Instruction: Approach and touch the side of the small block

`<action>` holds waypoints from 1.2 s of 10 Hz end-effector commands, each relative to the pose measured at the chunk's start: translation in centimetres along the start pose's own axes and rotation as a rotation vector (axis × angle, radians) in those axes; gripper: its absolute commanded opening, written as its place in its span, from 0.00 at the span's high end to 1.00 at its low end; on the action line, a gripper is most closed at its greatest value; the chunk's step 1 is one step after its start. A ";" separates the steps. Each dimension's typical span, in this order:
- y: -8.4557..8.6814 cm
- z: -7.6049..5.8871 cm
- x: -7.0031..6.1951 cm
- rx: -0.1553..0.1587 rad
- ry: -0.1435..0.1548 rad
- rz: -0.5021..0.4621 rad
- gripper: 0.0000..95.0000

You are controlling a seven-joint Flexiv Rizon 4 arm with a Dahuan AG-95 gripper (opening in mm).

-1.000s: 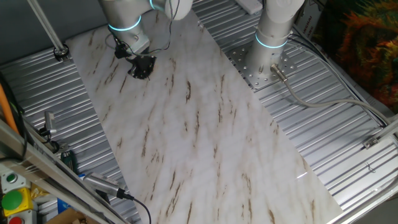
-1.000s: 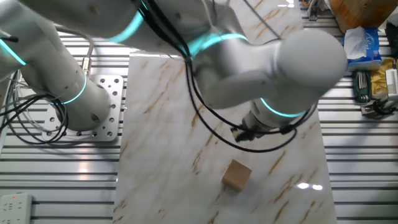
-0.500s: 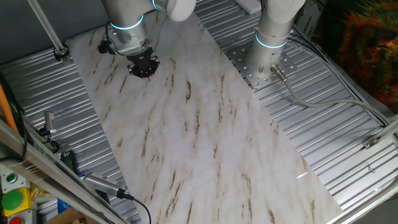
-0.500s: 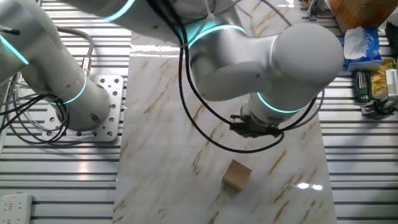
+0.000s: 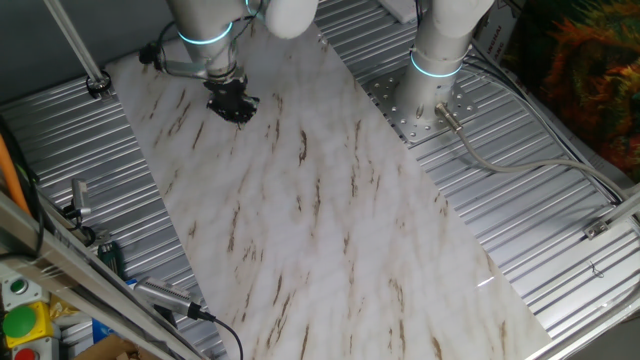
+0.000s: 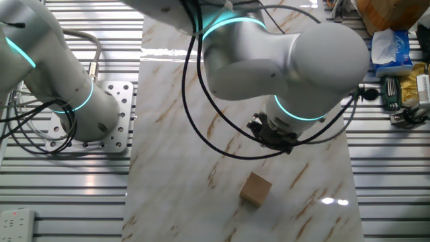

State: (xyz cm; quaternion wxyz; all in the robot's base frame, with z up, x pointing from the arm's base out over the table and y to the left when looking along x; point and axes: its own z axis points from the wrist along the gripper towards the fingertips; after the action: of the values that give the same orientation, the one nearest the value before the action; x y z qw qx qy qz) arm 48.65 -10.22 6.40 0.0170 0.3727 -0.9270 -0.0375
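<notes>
The small block [image 6: 256, 189] is a plain tan cube on the marble slab [image 6: 175, 134], near the slab's front edge in the other fixed view. My gripper [image 6: 272, 134] hangs under the big silver wrist, a short way behind the block and apart from it. Only its dark tip shows, so I cannot tell how the jaws stand. In one fixed view the gripper [image 5: 234, 101] is a small black shape at the far left of the slab [image 5: 330, 200]. The block does not show in that view.
The arm's base [image 5: 436, 70] stands on a perforated plate at the slab's side, with a grey cable trailing from it. Ribbed metal table [image 5: 540, 230] surrounds the slab. Tools and a tissue pack [image 6: 396, 60] lie to the right in the other fixed view.
The wrist has turned and the gripper has shifted slightly along the slab, with its cables swinging round. The block has not moved.
</notes>
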 end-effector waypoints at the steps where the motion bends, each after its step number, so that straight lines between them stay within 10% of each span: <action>1: 1.0 -0.7 0.1 -0.057 -0.018 0.958 1.00; 12: 3.2 -1.3 -0.4 -0.053 -0.010 0.994 1.00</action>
State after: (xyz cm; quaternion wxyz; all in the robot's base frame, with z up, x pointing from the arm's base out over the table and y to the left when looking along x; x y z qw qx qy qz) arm 46.91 -7.99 7.87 0.0395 -0.1198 -0.9908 -0.0487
